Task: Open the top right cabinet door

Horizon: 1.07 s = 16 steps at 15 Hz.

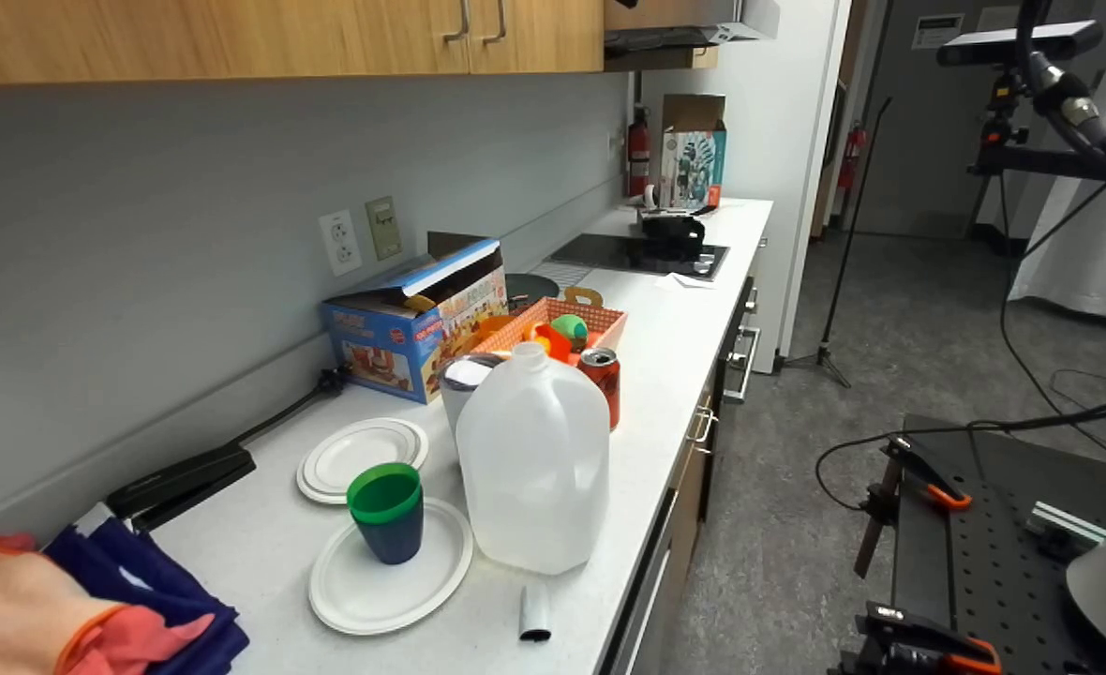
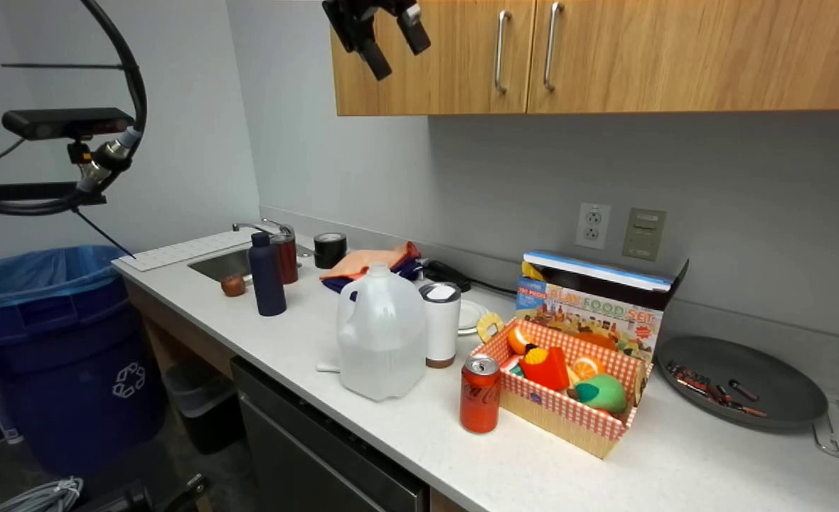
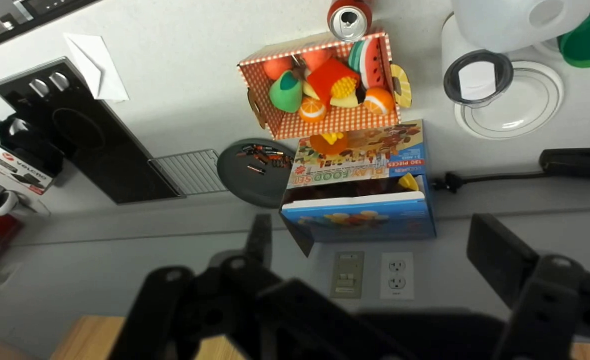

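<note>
Spread and empty at top centre, the hand (image 2: 397, 54) seems at the reaching step, next needing the handle (image 2: 550, 46) of the top right cabinet door (image 2: 704, 53)

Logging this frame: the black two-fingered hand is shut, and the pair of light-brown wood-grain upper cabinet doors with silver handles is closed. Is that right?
One slip: the black two-fingered hand is open, not shut; the wrist view shows its fingers standing well apart. The pair of light-brown wood-grain upper cabinet doors is closed, as you say.
</note>
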### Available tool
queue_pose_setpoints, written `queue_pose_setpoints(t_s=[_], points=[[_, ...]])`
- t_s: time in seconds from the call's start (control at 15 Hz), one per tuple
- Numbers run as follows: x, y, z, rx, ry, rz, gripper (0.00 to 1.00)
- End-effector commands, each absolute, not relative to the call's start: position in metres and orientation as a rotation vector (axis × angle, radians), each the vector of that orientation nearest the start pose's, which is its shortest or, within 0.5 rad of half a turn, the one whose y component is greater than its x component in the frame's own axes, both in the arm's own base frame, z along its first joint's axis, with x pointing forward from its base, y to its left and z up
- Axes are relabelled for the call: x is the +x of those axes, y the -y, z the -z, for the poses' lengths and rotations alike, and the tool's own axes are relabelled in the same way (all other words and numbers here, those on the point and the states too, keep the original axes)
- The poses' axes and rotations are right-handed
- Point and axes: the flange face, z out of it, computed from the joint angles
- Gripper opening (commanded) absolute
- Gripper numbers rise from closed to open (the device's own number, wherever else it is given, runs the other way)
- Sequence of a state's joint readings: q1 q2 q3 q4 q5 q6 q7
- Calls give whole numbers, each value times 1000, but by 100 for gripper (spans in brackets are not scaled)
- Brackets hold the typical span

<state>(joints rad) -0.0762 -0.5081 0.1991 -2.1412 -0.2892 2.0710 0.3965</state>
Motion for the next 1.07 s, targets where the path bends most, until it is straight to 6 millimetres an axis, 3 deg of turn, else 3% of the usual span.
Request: queue_pose_setpoints(t_s=[0.0,0.27,0.6,1.0], points=[[433,-58,-646,-3275,-319,844,100],[439,-57,-649,-3272,-342,878,100],[482,-39,-675,-3221,-449,1144,100],[537,-30,-681,-3099,-543,1331,100]])
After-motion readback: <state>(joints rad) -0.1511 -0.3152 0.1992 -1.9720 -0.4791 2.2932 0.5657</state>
